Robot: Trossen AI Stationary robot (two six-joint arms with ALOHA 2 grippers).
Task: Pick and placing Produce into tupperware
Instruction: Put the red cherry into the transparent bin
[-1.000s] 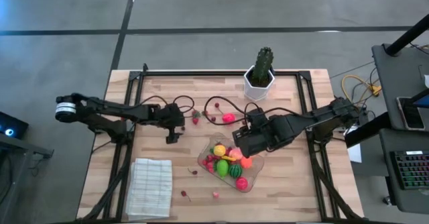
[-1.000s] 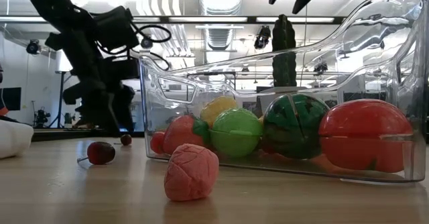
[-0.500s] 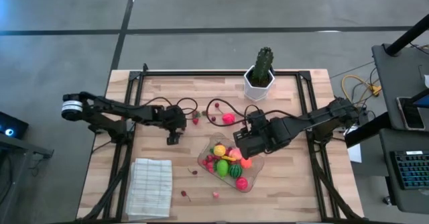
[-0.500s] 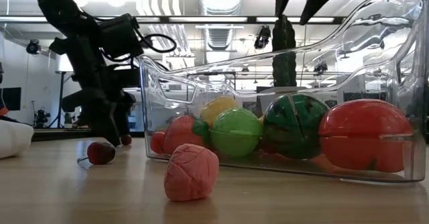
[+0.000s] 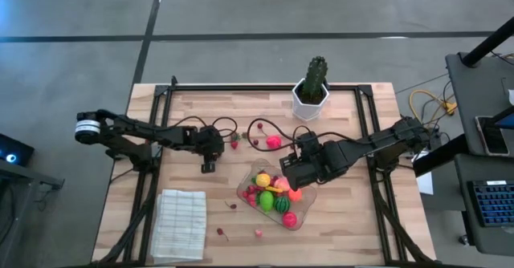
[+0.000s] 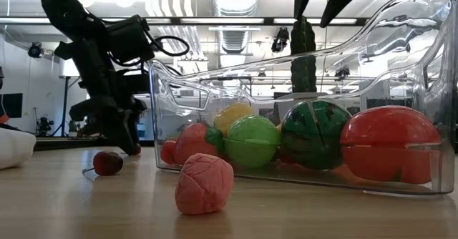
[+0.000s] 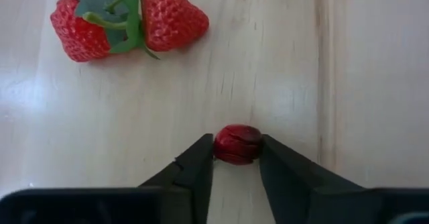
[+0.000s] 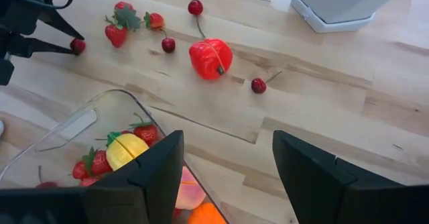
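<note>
Two dark arms work over a wooden counter [image 5: 345, 220]. The left pincer [image 7: 236, 158] is lowered to the counter surface with its two fingers closed against either side of a small dark red cherry [image 7: 237, 144], which sits on the wood between the fingertips; in the high view this pincer [image 5: 208, 164] lies left of centre, and in the low view [image 6: 123, 133] it reaches the counter beside the container's left end. Just beyond the cherry lies a pair of strawberries [image 7: 127, 24] joined by green leaves. The right pincer [image 8: 226, 177] hovers above the far right edge of the tupperware [image 5: 245, 189], its fingers apart and holding nothing; in the high view it [image 5: 291, 174] sits over the container's upper right corner. The tupperware, a clear shallow container, rests right of centre on the counter and already holds a yellow piece [image 5: 263, 180], a green ball [image 6: 252, 141], a striped green melon ball [image 6: 315, 133], a large red piece [image 6: 388, 153] and several small strawberries. Loose produce remains on the counter: a red pepper-like fruit [image 8: 210, 58], scattered cherries [image 8: 259, 85], and a pink knobbly piece [image 6: 204, 184] in front of the container. A cactus in a white pot [image 5: 312, 94] stands at the far edge, and a white folded cloth [image 5: 179, 223] lies at the near left.
</note>
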